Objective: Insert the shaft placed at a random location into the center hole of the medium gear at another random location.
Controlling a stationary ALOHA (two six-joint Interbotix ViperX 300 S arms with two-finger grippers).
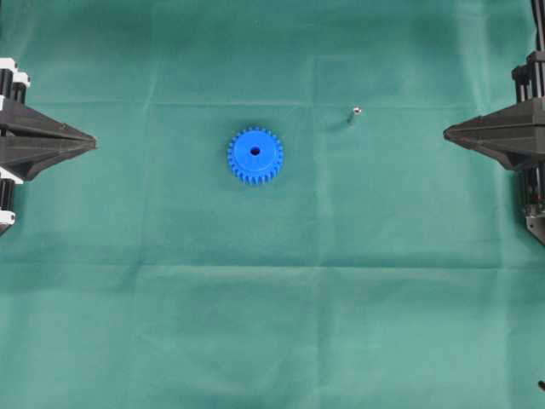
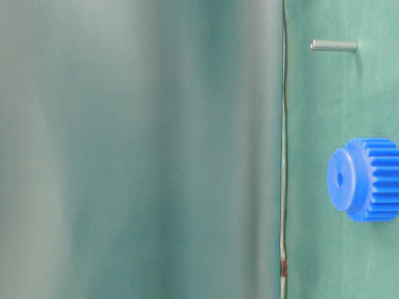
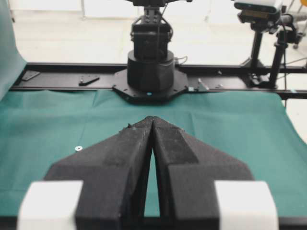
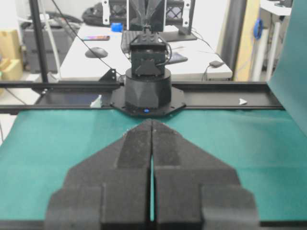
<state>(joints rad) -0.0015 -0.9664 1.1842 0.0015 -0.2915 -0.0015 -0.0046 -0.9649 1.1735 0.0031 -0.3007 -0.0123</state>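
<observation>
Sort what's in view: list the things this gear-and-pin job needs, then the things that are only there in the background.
Needed for the job:
- blue gear with its center hole
- metal pin, standing apart from the gear
- left gripper and right gripper, both shut, both empty

Only there:
- green cloth
- black rail
- desk behind the rig

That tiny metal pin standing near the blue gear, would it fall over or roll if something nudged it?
Probably both. The shaft stands on end on soft green cloth, thin and tall for its base, so a light nudge would likely tip it. Being round and smooth, as the table-level view shows, it may then roll. It looks like stiff, slick metal, so pinching it could be slippery.
</observation>
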